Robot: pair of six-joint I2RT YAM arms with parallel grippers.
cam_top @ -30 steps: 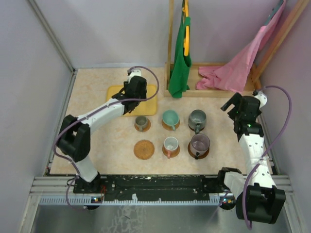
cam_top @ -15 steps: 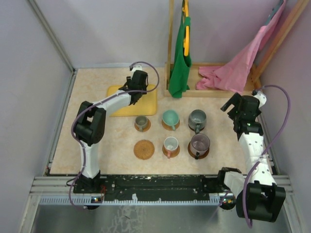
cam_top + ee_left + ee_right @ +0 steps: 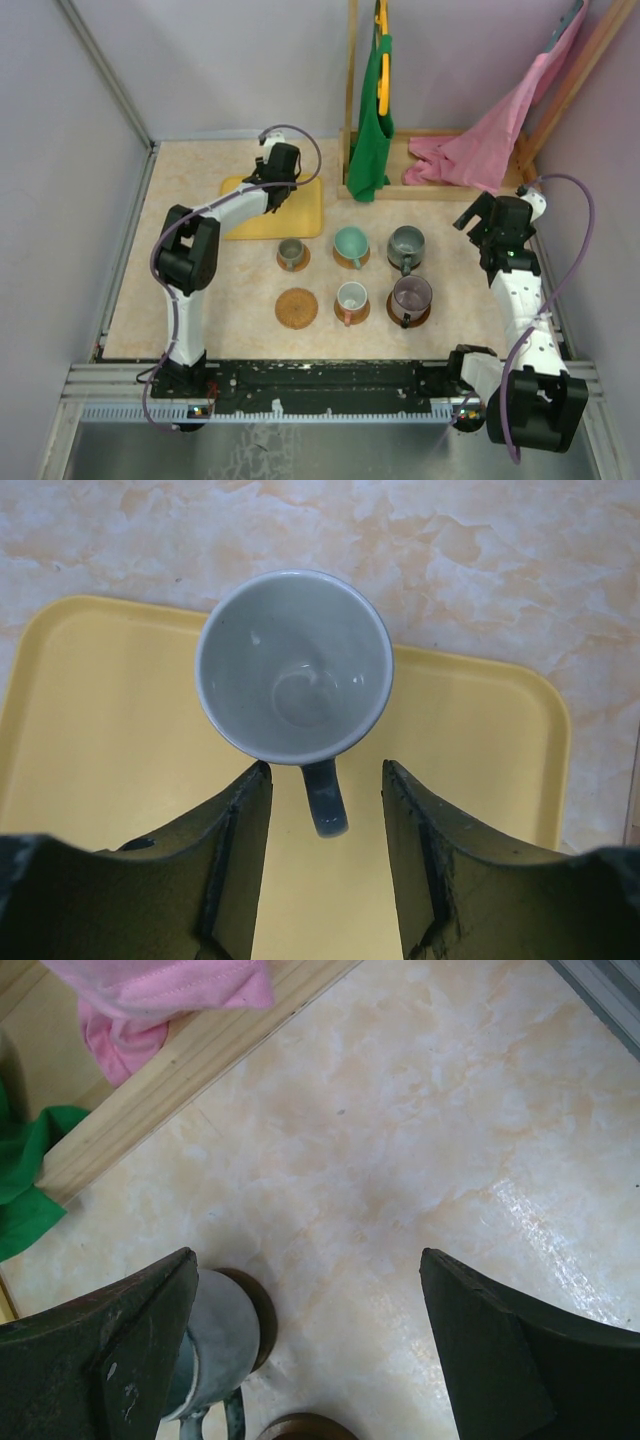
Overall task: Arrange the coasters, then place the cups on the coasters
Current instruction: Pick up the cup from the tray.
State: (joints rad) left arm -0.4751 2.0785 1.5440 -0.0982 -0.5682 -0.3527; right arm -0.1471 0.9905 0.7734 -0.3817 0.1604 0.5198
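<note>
- The left hand (image 3: 326, 772) hangs over a yellow rectangular plastic tray (image 3: 110, 710). Its two fingers are spread to either side of the handle (image 3: 326, 802) of a pale grey-blue glazed cup (image 3: 293, 665). A gap shows on both sides, so nothing is pinched yet. Lining up on the handle probably offers a narrow, sure place to grip.
- That cup stands upright and empty on the tray, at the far left of the marbled beige bench (image 3: 220, 300). The wrist view shows nothing else on the tray.
- At mid-bench, five round brown coasters each carry an upright cup: a small grey cup (image 3: 291, 252), a teal cup (image 3: 351, 243), a dark grey cup (image 3: 406, 243), a small reddish-brown cup with a pale inside (image 3: 351, 297) and a purplish-brown cup (image 3: 411, 294).
- A bare round cork coaster (image 3: 296, 308) lies at the near left of that group, likely the tray cup's destination.
- The right hand (image 3: 307, 1260) is spread wide and empty beside the dark grey cup, seemingly parked out of the way.
</note>
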